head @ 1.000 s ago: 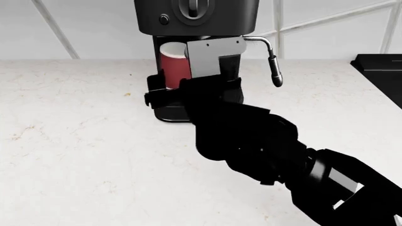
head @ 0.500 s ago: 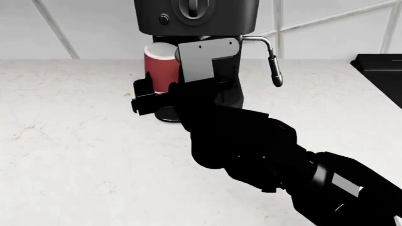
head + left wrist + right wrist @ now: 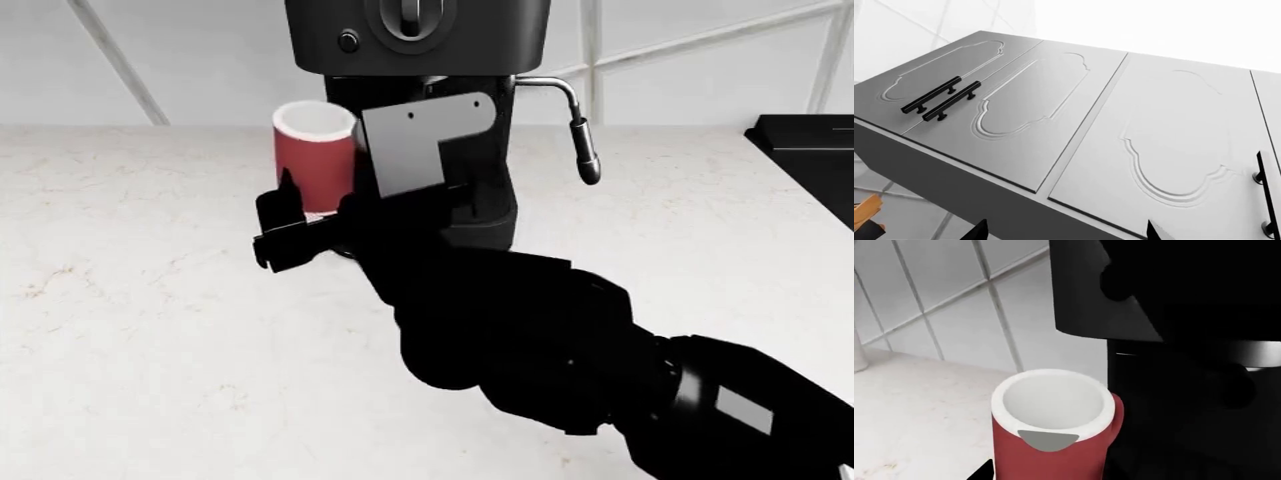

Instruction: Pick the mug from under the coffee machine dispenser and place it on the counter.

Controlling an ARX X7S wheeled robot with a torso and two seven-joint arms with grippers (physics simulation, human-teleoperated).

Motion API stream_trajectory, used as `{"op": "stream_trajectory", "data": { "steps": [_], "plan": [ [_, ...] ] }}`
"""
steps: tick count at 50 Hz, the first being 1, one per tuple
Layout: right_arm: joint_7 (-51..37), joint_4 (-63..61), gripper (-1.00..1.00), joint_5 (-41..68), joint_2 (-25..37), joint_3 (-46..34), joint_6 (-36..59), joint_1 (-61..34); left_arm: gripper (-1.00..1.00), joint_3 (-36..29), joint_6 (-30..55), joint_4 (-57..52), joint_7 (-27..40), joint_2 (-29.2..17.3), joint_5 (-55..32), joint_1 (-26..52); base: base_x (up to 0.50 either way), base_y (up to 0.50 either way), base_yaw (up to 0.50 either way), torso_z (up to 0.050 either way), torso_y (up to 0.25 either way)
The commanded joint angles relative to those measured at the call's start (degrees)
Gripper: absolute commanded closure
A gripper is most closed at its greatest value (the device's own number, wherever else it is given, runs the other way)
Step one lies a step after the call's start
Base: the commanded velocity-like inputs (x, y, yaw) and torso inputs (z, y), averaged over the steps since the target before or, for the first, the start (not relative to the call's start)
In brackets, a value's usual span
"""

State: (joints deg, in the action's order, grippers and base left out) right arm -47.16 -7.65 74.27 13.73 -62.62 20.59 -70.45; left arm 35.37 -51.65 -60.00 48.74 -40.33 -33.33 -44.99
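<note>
One red mug (image 3: pixel 315 158) stands upright with its white inside showing, just left of the one black coffee machine dispenser (image 3: pixel 424 60) and clear of its spout, above the white counter (image 3: pixel 147 330). The right gripper (image 3: pixel 314 215) has its fingers closed around the mug's lower body, holding it. One chrome steam wand (image 3: pixel 577 128) hangs at the machine's right. The left wrist view shows four cabinet doors (image 3: pixel 1054 115); whether the left gripper's fingers are apart cannot be told.

The counter (image 3: pixel 160 330) is white stone with faint beige speckles, running to a tiled wall at the far side; the black coffee machine dispenser (image 3: pixel 420 40) stands on it at far centre. A glossy black stovetop (image 3: pixel 807 140) sits at its far right edge.
</note>
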Motion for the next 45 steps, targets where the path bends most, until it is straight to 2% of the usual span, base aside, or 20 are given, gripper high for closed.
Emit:
{"op": "stream_trajectory", "data": {
  "steps": [1,13,45],
  "plan": [
    [0.84,-3.55,1.00,-0.44,1.11,0.72,-0.14,0.75,-1.00,0.19,0.00,0.00,-0.20,0.15,-0.19,0.00,0.00,0.00,0.00,0.000,0.000],
    [1.29,-8.18,1.00,0.99,3.17,2.28,-1.72,1.89,-1.00,0.08,0.02,0.00,0.20,0.02,0.15,0.00,0.00,0.00,0.00,0.000,0.000],
    [2.78,-14.34,1.00,0.74,5.40,0.05,-0.92,3.90,-1.00,0.27,-0.13,0.00,-0.85,0.89,-0.42,0.00,0.00,0.00,0.00,0.000,0.000]
  ]
}}
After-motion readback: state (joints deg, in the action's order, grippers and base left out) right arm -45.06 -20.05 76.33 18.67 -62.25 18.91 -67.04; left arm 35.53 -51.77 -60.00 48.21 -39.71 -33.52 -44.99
